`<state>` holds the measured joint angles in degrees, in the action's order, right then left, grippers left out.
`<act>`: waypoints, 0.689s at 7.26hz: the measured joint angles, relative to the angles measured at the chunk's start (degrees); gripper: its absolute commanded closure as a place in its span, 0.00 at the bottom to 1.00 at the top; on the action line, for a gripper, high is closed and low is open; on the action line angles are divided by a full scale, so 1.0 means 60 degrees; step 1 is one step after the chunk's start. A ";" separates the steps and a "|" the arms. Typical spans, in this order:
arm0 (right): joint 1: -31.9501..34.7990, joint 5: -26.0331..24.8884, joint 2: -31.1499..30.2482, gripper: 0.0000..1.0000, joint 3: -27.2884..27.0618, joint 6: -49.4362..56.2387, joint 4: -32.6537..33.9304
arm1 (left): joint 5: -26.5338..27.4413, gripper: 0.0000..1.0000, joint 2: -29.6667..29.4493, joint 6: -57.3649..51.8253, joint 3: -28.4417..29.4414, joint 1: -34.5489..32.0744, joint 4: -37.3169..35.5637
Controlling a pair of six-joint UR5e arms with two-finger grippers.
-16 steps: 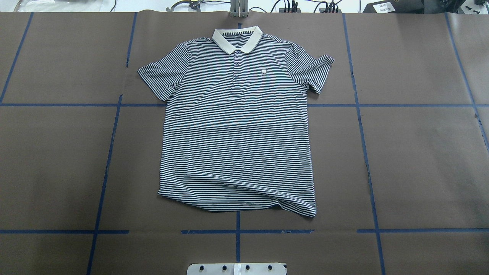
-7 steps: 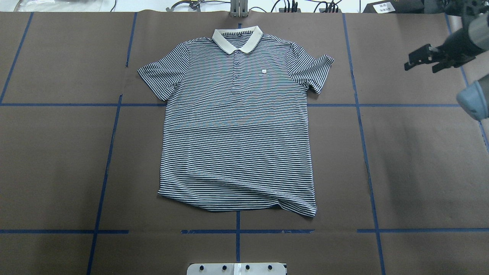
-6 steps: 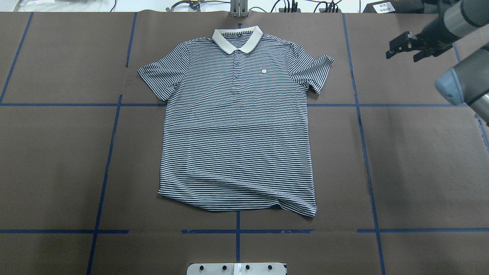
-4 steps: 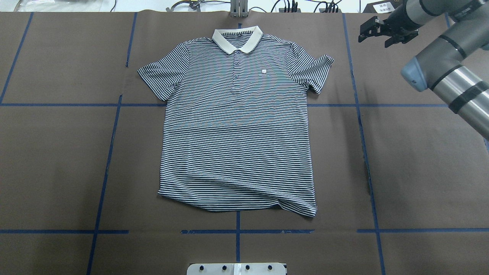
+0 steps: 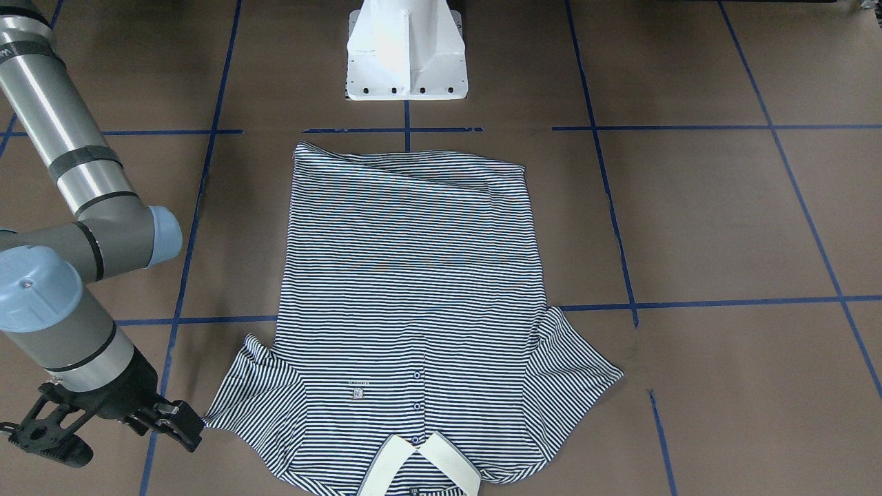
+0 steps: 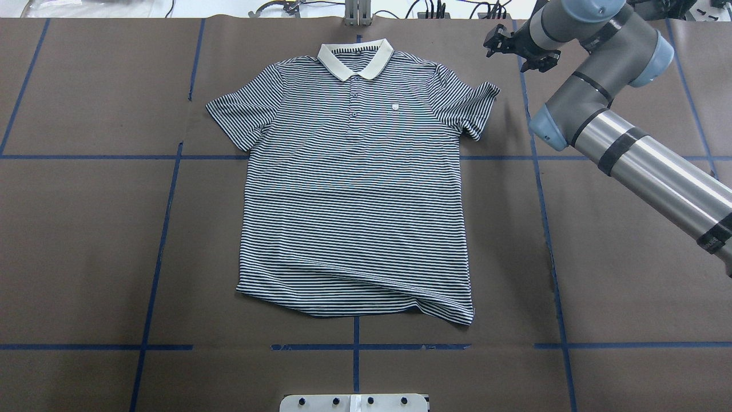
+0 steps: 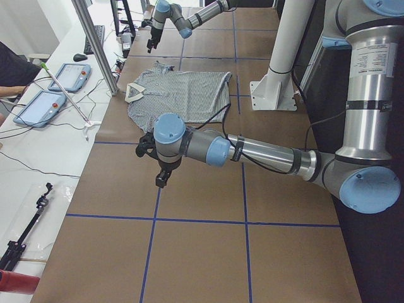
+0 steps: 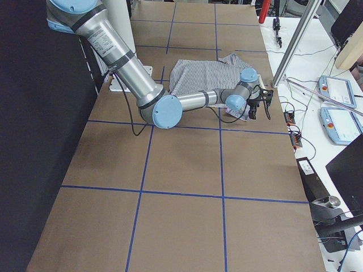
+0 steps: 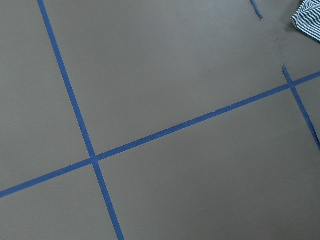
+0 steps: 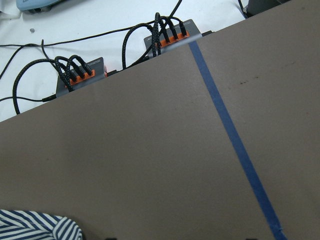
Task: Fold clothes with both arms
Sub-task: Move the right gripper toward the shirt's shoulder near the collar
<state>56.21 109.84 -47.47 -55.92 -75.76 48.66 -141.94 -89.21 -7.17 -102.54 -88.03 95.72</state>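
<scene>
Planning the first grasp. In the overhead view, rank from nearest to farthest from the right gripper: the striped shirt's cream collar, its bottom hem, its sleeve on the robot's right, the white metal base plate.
1. Striped sleeve on the robot's right, beside the black right gripper.
2. Cream collar, far edge, centre.
3. Bottom hem, shirt's near end.
4. White metal base plate, table's near edge.

The table (image 6: 629, 257) is covered with sheets of brown paper (image 6: 86, 257), and lines of blue tape (image 6: 400, 347) divide it into big rectangles. A striped polo shirt (image 6: 354, 200) lies flat on it, front side up, with both sleeves spread out and the cream collar (image 6: 355, 60) close to the far edge. The hem (image 6: 366, 306) is a little wrinkled and slanted. A white base plate (image 5: 406, 83) stands on the robot's side, near the hem but apart from it.
</scene>
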 measured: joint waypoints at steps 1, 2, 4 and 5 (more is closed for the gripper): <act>-0.0175 -0.0210 0.0052 0.19 0.0142 -0.0316 -0.0054 | 0.0000 0.00 0.0000 0.0009 -0.0017 -0.0001 0.0077; -0.0279 -0.0316 0.0026 0.23 0.0214 -0.0429 -0.0073 | -0.0001 0.00 0.0000 0.0021 -0.0041 -0.0004 0.0111; -0.0381 -0.0375 -0.0108 0.34 0.0255 -0.0469 -0.0082 | -0.0001 0.00 0.0005 0.0050 -0.0213 -0.0006 0.0128; -0.0428 -0.0385 -0.0147 0.41 0.0291 -0.0473 -0.0082 | -0.0001 0.00 0.0010 0.0060 -0.0332 -0.0006 0.0129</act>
<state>53.64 107.54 -48.35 -54.17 -78.60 48.17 -141.94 -89.15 -6.81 -104.53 -88.07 96.50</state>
